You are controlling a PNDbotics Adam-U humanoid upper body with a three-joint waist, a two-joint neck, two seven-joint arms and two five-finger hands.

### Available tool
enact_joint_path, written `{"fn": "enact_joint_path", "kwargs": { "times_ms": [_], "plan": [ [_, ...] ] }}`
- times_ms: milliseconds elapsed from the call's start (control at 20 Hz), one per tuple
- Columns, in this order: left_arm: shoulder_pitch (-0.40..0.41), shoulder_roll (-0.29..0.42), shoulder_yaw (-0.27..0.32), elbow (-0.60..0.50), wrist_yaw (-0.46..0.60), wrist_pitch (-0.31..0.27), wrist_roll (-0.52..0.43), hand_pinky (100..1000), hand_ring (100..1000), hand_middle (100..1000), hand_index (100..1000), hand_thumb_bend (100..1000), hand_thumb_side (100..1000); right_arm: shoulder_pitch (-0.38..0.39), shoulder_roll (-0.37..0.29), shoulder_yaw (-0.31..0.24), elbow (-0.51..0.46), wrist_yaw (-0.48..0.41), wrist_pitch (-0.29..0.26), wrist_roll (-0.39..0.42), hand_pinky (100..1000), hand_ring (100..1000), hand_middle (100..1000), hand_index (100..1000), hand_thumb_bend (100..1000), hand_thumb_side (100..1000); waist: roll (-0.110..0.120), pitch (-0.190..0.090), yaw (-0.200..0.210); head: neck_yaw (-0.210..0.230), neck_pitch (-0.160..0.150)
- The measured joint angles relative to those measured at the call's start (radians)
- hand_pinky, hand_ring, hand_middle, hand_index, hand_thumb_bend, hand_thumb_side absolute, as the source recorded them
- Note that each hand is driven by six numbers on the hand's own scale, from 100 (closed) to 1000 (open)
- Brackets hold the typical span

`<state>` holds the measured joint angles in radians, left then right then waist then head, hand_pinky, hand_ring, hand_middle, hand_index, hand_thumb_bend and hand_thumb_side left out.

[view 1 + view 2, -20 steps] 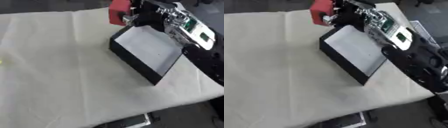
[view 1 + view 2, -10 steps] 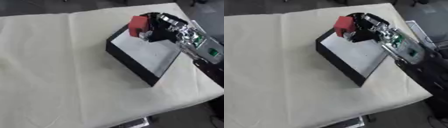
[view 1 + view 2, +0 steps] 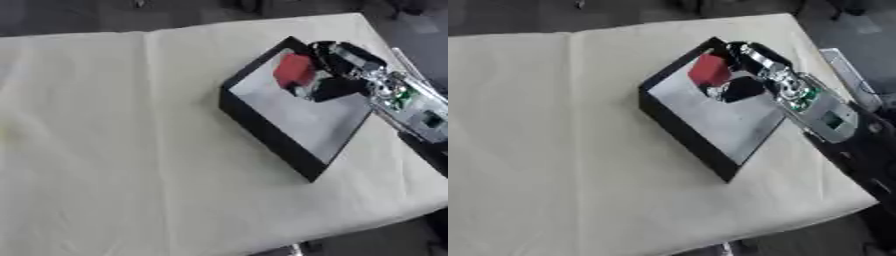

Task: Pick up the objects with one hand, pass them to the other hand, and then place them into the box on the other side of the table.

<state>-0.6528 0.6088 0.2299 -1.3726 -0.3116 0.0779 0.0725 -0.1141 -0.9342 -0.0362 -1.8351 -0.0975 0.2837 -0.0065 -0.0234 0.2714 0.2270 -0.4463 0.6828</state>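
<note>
- lowered since a second ago: red block (image 3: pixel 294 70), formerly held above the far corner of the box, now down inside the box's outline, still well above its pale floor.
- right hand (image 3: pixel 343 67): entered from the right edge, fingers curled round the red block; release not yet shown.
- left hand: absent from both views.
- box (image 3: pixel 262 127): black walls, pale grey floor, set askew on the right half of the table, one corner toward the near edge; nothing else seen inside besides the block and the hand's fingers.
- the block hung well above the floor, not touching it.
- table (image 3: pixel 114 150): covered with a cream cloth; no further loose objects made out on it.
- progress, judged: pickup and hand-over apparently done, block already at the box on the right side; remaining for this item only lowering the block, opening the fingers and withdrawing the hand.
- risk, judged: block might tip or catch on a finger at release.
</note>
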Motion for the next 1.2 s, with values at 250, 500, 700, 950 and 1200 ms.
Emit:
{"fn": "enact_joint_path", "kwargs": {
  "times_ms": [250, 500, 700, 950, 1200],
  "plan": [
    [0.001, 0.011, 0.004, 0.002, 0.0, 0.008, 0.015, 740, 695, 698, 830, 284, 459, 0.012, -0.012, -0.02, 0.012, 0.185, -0.031, 0.049, 976, 975, 939, 1000, 460, 160, 0.001, 0.007, 0.0, 0.012, 0.0],
    [0.001, 0.02, 0.008, 0.012, 0.0, 0.015, 0.029, 741, 694, 692, 829, 291, 458, 0.018, -0.012, -0.04, 0.022, 0.291, -0.061, 0.089, 995, 1000, 995, 1000, 575, 201, 0.007, 0.013, -0.002, 0.025, 0.0],
    [0.001, 0.034, 0.008, 0.026, 0.0, 0.015, 0.03, 742, 694, 686, 828, 294, 455, 0.019, -0.011, -0.055, 0.018, 0.294, -0.075, 0.073, 995, 1000, 990, 1000, 487, 149, 0.012, 0.013, -0.005, 0.038, 0.001],
    [-0.03, 0.055, -0.003, 0.057, -0.007, 0.005, 0.017, 760, 713, 711, 849, 318, 446, 0.013, 0.017, -0.087, -0.054, 0.097, -0.078, -0.09, 1000, 1000, 999, 1000, 100, 204, 0.026, 0.013, -0.006, 0.085, 0.001],
    [-0.126, 0.109, -0.045, 0.175, -0.026, -0.035, -0.111, 807, 763, 758, 886, 379, 464, -0.012, 0.051, -0.102, -0.135, -0.15, -0.16, -0.232, 1000, 1000, 1000, 1000, 172, 137, 0.038, 0.013, -0.006, 0.144, 0.002]
  ]
}}
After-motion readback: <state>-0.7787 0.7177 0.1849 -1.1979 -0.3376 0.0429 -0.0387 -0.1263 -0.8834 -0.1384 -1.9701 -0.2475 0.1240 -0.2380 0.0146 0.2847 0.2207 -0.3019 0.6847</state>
